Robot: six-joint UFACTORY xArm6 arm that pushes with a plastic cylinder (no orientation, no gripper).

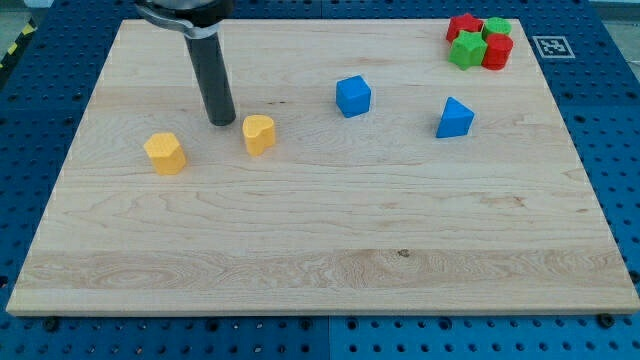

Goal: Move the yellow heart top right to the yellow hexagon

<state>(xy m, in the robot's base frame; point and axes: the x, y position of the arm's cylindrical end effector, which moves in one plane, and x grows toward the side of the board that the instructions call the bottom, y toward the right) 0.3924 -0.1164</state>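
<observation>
The yellow heart stands on the wooden board, left of centre. The yellow hexagon stands to its left and slightly lower in the view. My tip rests on the board just to the upper left of the heart, with a small gap between them. It is up and to the right of the hexagon.
A blue cube sits near the middle top. A blue triangular block sits right of it. A cluster of red and green blocks sits at the board's top right corner. A fiducial tag lies beyond that corner.
</observation>
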